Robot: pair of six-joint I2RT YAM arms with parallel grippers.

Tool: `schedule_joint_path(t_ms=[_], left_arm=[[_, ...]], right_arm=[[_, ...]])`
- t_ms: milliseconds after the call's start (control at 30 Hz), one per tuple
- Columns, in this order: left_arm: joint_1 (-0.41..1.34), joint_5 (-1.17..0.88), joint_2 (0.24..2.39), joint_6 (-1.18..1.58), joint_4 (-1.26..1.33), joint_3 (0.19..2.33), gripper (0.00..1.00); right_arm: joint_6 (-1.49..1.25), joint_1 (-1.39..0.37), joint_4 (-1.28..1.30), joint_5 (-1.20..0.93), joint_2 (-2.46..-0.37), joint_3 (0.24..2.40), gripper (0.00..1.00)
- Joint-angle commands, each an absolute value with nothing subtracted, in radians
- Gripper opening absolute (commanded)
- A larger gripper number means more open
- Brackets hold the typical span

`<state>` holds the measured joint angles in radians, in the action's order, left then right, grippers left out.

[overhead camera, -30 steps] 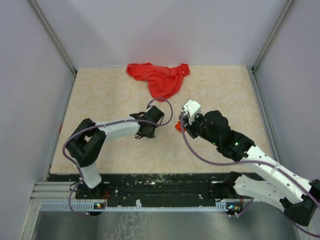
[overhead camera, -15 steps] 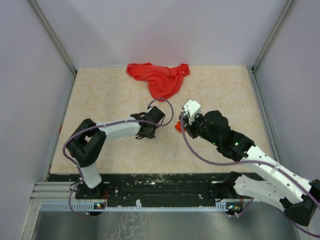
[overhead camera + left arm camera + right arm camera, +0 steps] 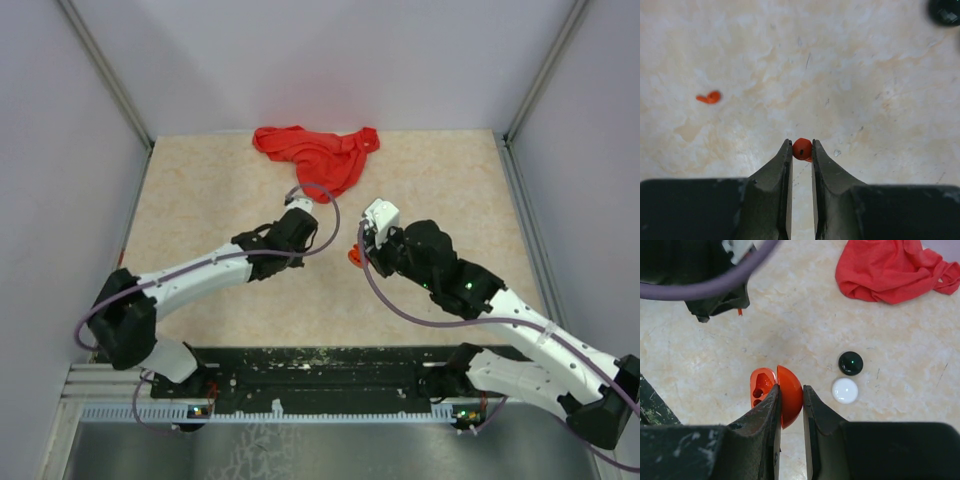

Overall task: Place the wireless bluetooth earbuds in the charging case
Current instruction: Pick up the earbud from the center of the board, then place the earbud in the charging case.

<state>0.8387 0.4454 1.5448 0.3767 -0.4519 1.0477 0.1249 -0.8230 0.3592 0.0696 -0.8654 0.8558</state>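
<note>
– While the left gripper [image 3: 801,150] is clenched on a tiny red plastic earbud [image 3: 802,148], pinched right at the fingertips, how safe does that hold look?

– Marginal, probably. The bud is a smooth, hard, rounded bead. It should weigh next to nothing on the arm, but it could squirt out if the jaws press off-centre. They catch it across its widest part, which seems the right place to take it.

– And further out from that hand?

– Ahead and to its left, a second red earbud [image 3: 710,97] lies alone on the mottled beige table [image 3: 850,60]. Far ahead to the right is the edge of a glossy black round case [image 3: 944,10].

– Where does the bud go?

– Into the round red plastic charging case [image 3: 789,395]. The right gripper [image 3: 791,390] has its jaws closed on the domed shell. The case is open, with its moulded sockets [image 3: 760,387] turned sideways, to that hand's left. Just beyond that gripper and to its right, the black case and a white round case [image 3: 845,390] sit close together. A crumpled red cloth [image 3: 890,270] lies farther off.

– Any risk?

– The sockets look small, so the bud likely needs exact alignment.
</note>
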Motion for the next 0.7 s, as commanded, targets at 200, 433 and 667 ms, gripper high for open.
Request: schedule_joint_path(t_ms=[200, 433, 667], left_arm=[[1.009, 0.673, 1.262, 0.099, -0.109, 0.968, 0.12], [1.14, 0.763, 1.178, -0.158, 0.247, 0.838, 0.12], [1.233, 0.758, 1.172, -0.514, 0.703, 0.673, 0.12]], right_arm=[[-0.01, -0.835, 0.335, 0.118, -0.959, 0.938, 0.1], [-0.101, -0.879, 0.33, 0.185, -1.034, 0.988, 0.09], [-0.19, -0.893, 0.327, 0.228, -1.092, 1.02, 0.08]])
